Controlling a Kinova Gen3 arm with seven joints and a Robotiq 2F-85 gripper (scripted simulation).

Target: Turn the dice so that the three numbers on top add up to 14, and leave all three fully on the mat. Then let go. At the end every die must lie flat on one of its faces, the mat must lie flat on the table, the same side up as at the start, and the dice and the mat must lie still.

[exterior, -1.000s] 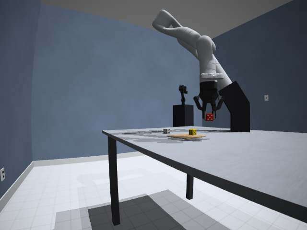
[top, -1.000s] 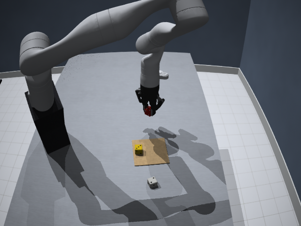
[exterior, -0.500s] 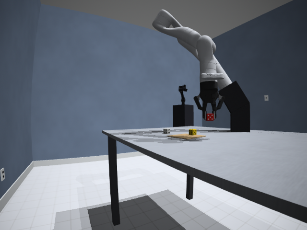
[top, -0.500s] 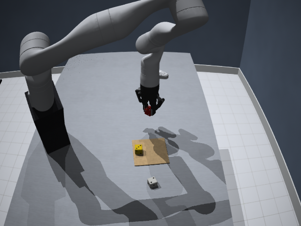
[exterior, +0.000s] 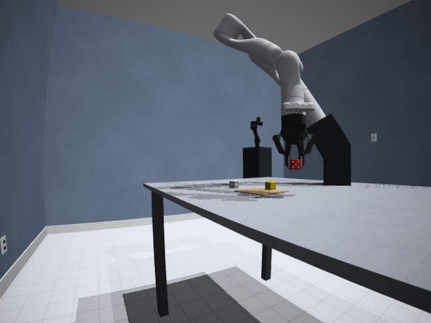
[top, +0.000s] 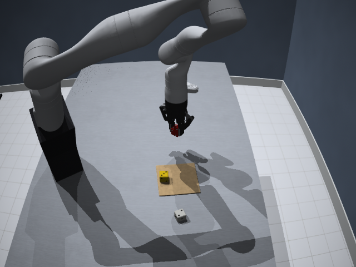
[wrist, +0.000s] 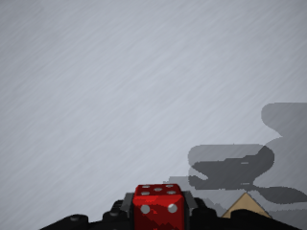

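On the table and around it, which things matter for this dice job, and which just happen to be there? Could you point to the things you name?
Part of the job:
- red die (top: 174,130) (exterior: 295,164) (wrist: 158,211), held between the fingers
- yellow die (top: 163,176) (exterior: 270,185)
- white die (top: 180,214) (exterior: 233,184)
- tan mat (top: 183,186) (exterior: 248,190) (wrist: 246,207)

Just there:
- black pedestal with a small black device (exterior: 255,130)
- wall outlets (exterior: 374,137)
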